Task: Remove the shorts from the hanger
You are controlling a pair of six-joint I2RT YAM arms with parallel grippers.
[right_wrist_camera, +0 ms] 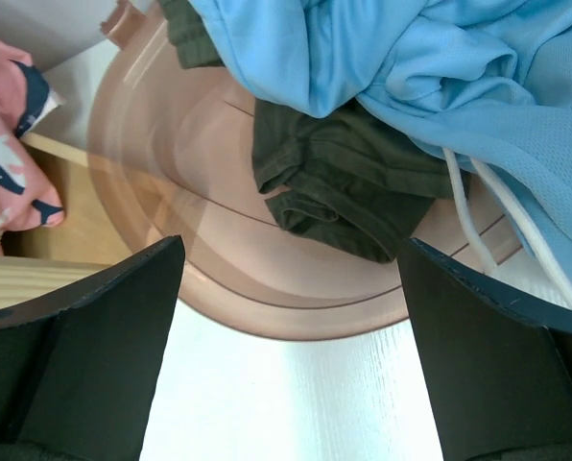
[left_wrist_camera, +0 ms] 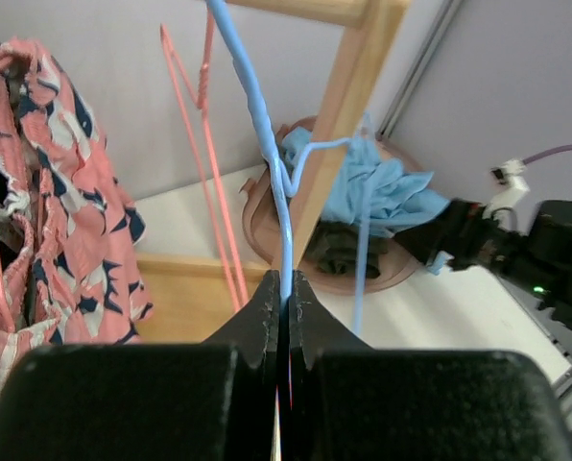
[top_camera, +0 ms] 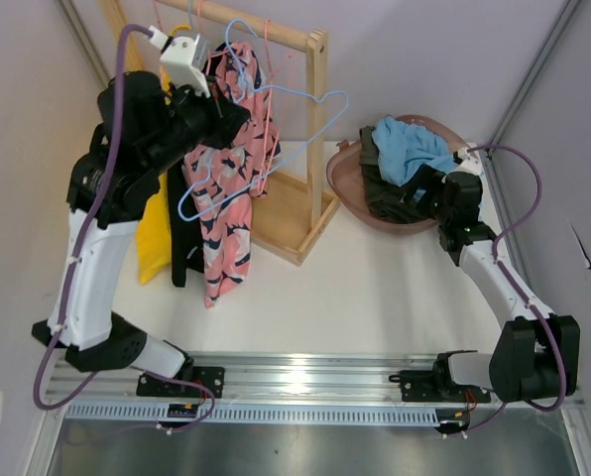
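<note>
My left gripper (top_camera: 240, 103) is shut on the wire of a light blue hanger (left_wrist_camera: 263, 125), which it holds up by the wooden rack (top_camera: 315, 129); the fingertips (left_wrist_camera: 267, 298) pinch the wire, and no cloth hangs on it. Light blue shorts (top_camera: 410, 149) lie crumpled in the brown basin (top_camera: 347, 183) at the right. Pink patterned shorts (top_camera: 231, 198) hang from the rack beside the left arm. My right gripper (right_wrist_camera: 291, 250) is open and empty, low over the basin's near rim (right_wrist_camera: 267, 307), facing the blue shorts (right_wrist_camera: 459, 86).
A dark green garment (right_wrist_camera: 353, 182) lies in the basin under the blue shorts. Bare pink hangers (left_wrist_camera: 204, 163) hang on the rack. A yellow garment (top_camera: 152, 238) and a black one (top_camera: 181, 238) hang at its left end. Walls close in on both sides.
</note>
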